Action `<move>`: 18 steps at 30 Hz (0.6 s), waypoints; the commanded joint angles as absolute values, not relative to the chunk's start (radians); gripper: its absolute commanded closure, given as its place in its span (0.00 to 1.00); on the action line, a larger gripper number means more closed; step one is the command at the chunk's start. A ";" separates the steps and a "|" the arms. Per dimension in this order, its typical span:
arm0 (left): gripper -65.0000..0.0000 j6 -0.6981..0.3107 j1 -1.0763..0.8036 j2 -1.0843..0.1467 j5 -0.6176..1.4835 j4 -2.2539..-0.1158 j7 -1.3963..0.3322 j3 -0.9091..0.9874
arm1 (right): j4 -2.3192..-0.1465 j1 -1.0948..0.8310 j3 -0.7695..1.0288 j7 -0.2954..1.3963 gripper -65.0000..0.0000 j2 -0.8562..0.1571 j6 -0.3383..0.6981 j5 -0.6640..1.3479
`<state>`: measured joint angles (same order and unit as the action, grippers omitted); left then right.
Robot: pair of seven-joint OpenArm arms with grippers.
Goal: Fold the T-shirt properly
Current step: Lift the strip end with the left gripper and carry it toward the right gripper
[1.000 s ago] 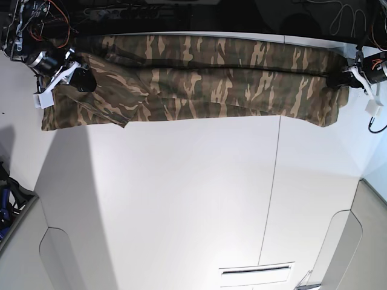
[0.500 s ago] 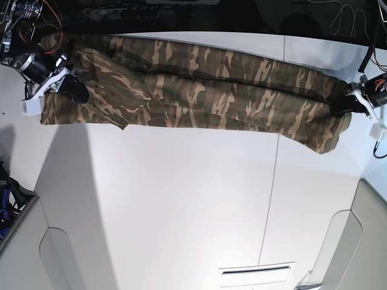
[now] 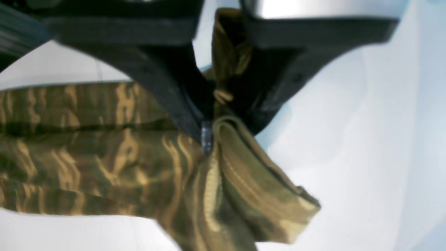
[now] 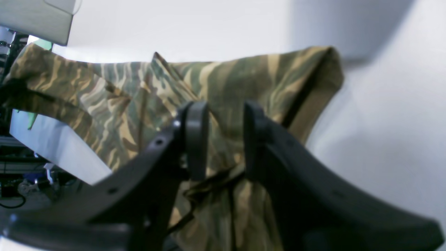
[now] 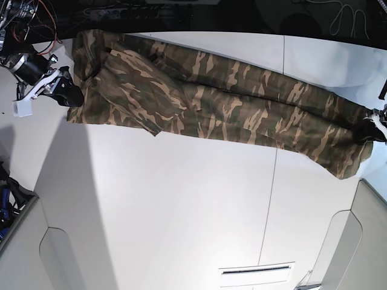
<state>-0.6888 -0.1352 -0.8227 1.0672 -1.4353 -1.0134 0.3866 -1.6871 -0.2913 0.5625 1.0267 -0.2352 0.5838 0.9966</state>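
Left gripper point(image 5: 370, 128) cut off at base view's right edge, T-shirt point(image 3: 104, 153) blurred in left wrist view

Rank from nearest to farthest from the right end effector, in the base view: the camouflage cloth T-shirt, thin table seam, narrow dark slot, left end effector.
From the right end effector, at the view's left:
1. Camouflage cloth T-shirt, right beside it.
2. Thin table seam, centre-right.
3. Narrow dark slot, bottom.
4. Left end effector, far right.
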 commanded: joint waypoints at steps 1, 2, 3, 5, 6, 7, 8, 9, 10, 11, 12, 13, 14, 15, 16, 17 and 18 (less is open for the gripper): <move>1.00 -0.698 -0.130 -0.837 1.092 -1.485 -1.000 0.397 | -1.706 -0.289 0.570 1.015 0.73 -0.249 0.591 1.029; 1.00 -0.698 -0.140 -0.825 1.092 -1.523 -1.007 0.397 | -1.706 -0.289 0.570 1.014 0.73 -0.249 0.591 1.029; 1.00 -0.698 -0.156 -0.813 1.095 -1.568 -1.014 0.395 | -1.706 -0.289 0.570 1.014 0.73 -0.249 0.591 1.029; 1.00 -0.698 -0.198 -0.785 1.096 -1.673 -1.021 0.385 | -1.706 -0.289 0.570 1.014 0.73 -0.249 0.592 1.029; 1.00 -0.698 -0.221 -0.771 1.096 -1.729 -1.022 0.375 | -1.706 -0.288 0.570 1.014 0.73 -0.249 0.592 1.029; 1.00 -0.698 -0.244 -0.755 1.096 -1.787 -1.022 0.361 | -1.706 -0.289 0.570 1.013 0.73 -0.249 0.592 1.030; 1.00 -0.698 -0.265 -0.740 1.096 -1.843 -1.022 0.345 | -1.706 -0.288 0.570 1.013 0.73 -0.249 0.592 1.029; 1.00 -0.698 -0.282 -0.726 1.096 -1.895 -1.021 0.325 | -1.706 -0.288 0.570 1.013 0.73 -0.249 0.592 1.029; 1.00 -0.698 -0.293 -0.713 1.095 -1.942 -1.021 0.303 | -1.706 -0.289 0.570 1.014 0.73 -0.249 0.592 1.029; 1.00 -0.698 -0.300 -0.700 1.094 -1.980 -1.021 0.282 | -1.706 -0.289 0.570 1.014 0.73 -0.249 0.592 1.029; 1.00 -0.698 -0.303 -0.689 1.094 -2.010 -1.021 0.260 | -1.706 -0.289 0.570 1.014 0.73 -0.249 0.592 1.029; 1.00 -0.698 -0.302 -0.678 1.090 -2.032 -1.021 0.237 | -1.706 -0.289 0.570 1.015 0.73 -0.249 0.592 1.028; 1.00 -0.698 -0.302 -0.668 1.078 -2.044 -1.018 0.215 | -1.706 -0.289 0.570 1.015 0.73 -0.249 0.592 1.028; 1.00 -0.698 -0.302 -0.656 1.067 -2.046 -1.011 0.193 | -1.706 -0.289 0.570 1.019 0.73 -0.249 0.592 1.028; 1.00 -0.698 -0.302 -0.643 1.055 -2.046 -1.002 0.170 | -1.706 -0.289 0.571 1.024 0.73 -0.249 0.592 1.026; 1.00 -0.698 -0.302 -0.630 1.039 -2.046 -0.996 0.146 | -1.706 -0.289 0.574 1.029 0.73 -0.249 0.592 1.027; 1.00 -0.698 -0.302 -0.614 1.018 -2.046 -0.989 0.123 | -1.706 -0.289 0.577 1.030 0.73 -0.249 0.592 1.028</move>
<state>-0.6899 -0.3073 -0.6025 0.9897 -2.0323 -1.0191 0.1154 -1.6875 -0.2913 0.5682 1.0447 -0.2348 0.5838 1.0054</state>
